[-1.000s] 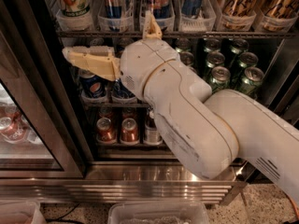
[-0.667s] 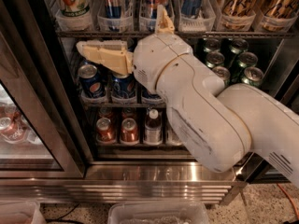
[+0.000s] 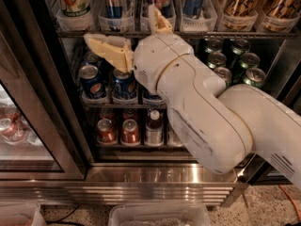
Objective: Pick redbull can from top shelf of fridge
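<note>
The fridge (image 3: 56, 107) stands open in front of me, with a black frame and a steel base. Its top shelf (image 3: 221, 33) is a wire rack carrying clear bins. Redbull cans (image 3: 114, 1) stand in the middle bins, blue and silver, with their tops cut off by the picture's edge. My gripper (image 3: 120, 23) is at the front of that shelf, just below and in front of the redbull bins. It is open and empty. One tan finger (image 3: 109, 50) points left under the rack. The other tan finger (image 3: 160, 21) points up in front of a bin.
Pepsi cans (image 3: 91, 81) fill the second rack under the gripper, and green cans (image 3: 235, 62) stand to their right. Copper cans (image 3: 107, 131) and a bottle (image 3: 154, 126) stand lower down. Gold cans (image 3: 244, 1) are at the top right. A plastic bin (image 3: 160, 215) sits on the floor.
The arm has barely moved. The gripper has stayed near the edge of the top shelf.
</note>
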Controlling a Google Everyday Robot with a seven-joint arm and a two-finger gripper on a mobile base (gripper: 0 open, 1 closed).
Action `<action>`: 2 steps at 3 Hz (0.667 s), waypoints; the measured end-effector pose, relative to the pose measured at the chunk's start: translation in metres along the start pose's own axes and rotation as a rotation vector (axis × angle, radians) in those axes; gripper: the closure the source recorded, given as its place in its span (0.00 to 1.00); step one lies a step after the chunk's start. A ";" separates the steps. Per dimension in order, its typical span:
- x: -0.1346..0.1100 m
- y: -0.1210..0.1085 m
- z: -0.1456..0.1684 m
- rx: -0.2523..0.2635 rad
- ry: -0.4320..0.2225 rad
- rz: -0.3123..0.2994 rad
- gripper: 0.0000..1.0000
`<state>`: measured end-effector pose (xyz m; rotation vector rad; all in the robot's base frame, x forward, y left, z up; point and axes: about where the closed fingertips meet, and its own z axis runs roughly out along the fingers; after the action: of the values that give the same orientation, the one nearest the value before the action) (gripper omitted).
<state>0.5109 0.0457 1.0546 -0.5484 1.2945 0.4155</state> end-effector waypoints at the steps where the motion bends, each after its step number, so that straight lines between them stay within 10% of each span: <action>1: 0.000 0.000 0.000 0.000 0.000 0.000 0.30; 2: 0.000 0.000 0.000 0.000 0.000 0.000 0.24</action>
<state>0.5108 0.0457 1.0546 -0.5485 1.2944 0.4154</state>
